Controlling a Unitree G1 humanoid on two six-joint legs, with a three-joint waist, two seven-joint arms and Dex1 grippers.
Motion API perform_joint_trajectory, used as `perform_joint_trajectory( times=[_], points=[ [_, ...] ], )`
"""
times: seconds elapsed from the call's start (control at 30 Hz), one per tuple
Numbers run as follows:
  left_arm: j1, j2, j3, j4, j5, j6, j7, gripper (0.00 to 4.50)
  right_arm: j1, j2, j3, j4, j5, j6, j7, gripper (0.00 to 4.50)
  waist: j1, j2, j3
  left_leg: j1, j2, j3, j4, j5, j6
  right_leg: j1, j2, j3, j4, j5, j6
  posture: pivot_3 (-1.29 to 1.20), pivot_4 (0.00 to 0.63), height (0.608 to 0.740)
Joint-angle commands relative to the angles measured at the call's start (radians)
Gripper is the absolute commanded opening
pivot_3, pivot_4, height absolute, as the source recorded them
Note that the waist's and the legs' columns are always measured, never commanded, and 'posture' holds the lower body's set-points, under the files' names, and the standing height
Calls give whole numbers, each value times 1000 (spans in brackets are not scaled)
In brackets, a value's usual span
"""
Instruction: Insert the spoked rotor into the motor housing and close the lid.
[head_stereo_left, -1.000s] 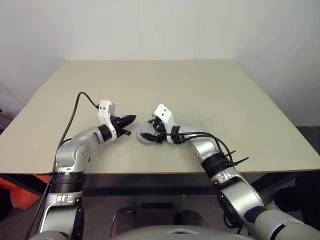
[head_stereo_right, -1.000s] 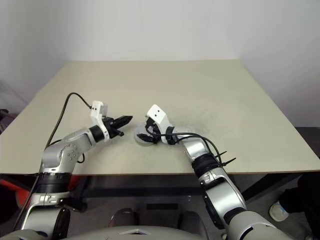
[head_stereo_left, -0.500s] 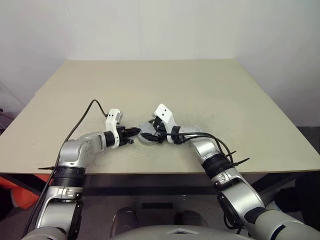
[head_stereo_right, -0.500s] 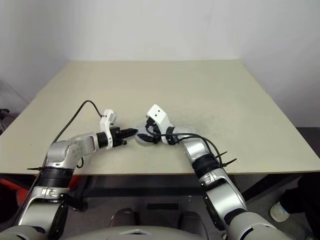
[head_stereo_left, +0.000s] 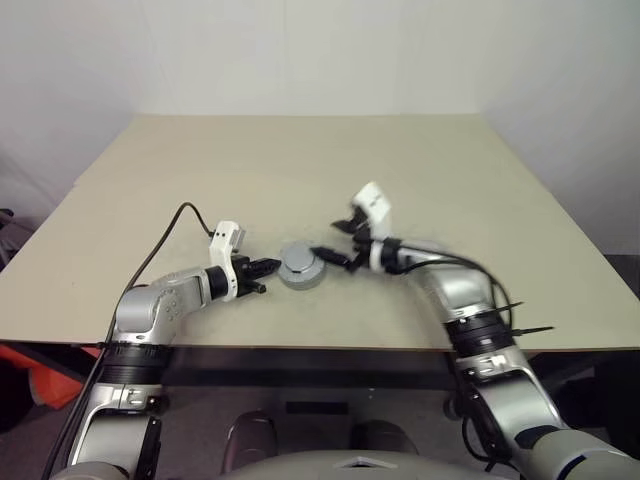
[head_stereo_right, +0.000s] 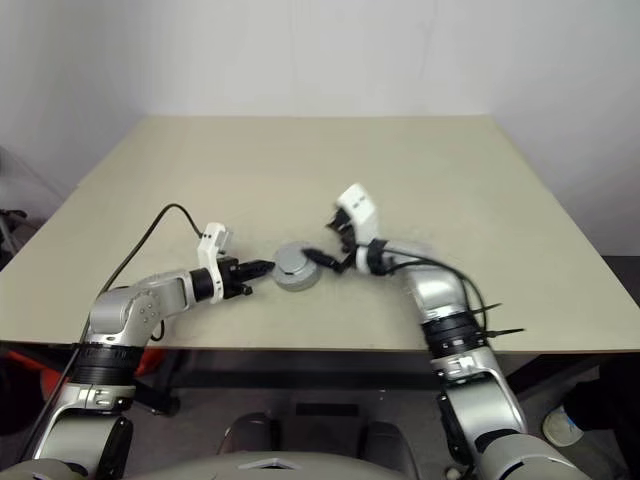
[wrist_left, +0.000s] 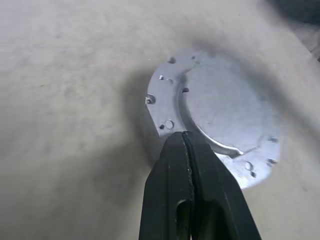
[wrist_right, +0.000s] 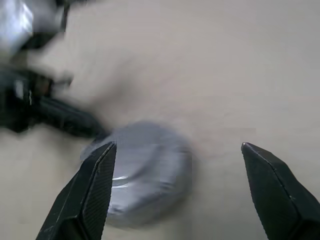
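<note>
Where the beige table (head_stereo_left: 420, 160) nears its front edge, sits the lid (head_stereo_left: 300, 265), roughly centred between the two arms. Dull grey, round, with a raised centre and small holes around the flange, as seen in the left wrist view (wrist_left: 220, 115). Rests flat on top of a round body beneath it; housing and rotor under it cannot be made out.

Left gripper (head_stereo_left: 272, 266): fingers pressed together with no gap, holding nothing. Points low and across toward the lid's left side, tips at or against the rim; contact cannot be confirmed. Black cable loops from the wrist over the table surface.

Right gripper (head_stereo_left: 338, 243): fingers spread wide, holding nothing. Raised off the table on the lid's right side, clear of it, pointing toward it. In the right wrist view, one finger (wrist_right: 87, 195) overlaps the lid's edge (wrist_right: 145, 175) and the other stands well off to the side over bare table; left gripper appears beyond as a dark shape (wrist_right: 60, 117).
</note>
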Motion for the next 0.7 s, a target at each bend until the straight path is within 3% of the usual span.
perform_joint_trajectory(
  times=[0.03,0.2,0.33,0.7],
  points=[
    [4,-1,-40,15,24,14,3,0,-33,0,-163,8,149,344,-98,4478,1,1,-1,1,0,0,-2,0,-1,0,0,0,0,0,0,0,0,740],
    [-3,-4,-46,22,27,5,3,0,-1,-6,-253,27,206,590,-177,4478,4,2,0,-1,-1,0,-4,1,-2,-1,0,0,-1,-1,-1,0,0,740],
    [4,-2,-48,15,26,-1,2,0,-6,67,-344,15,265,741,-240,4478,2,5,-1,-1,-1,1,-4,2,-3,-3,0,0,0,-1,0,0,0,740],
    [10,12,-25,4,24,-8,14,0,-42,234,-426,121,275,818,-350,4478,2,5,-1,0,-1,1,-6,2,-4,-4,0,1,-1,-2,0,0,0,740]
  ],
)
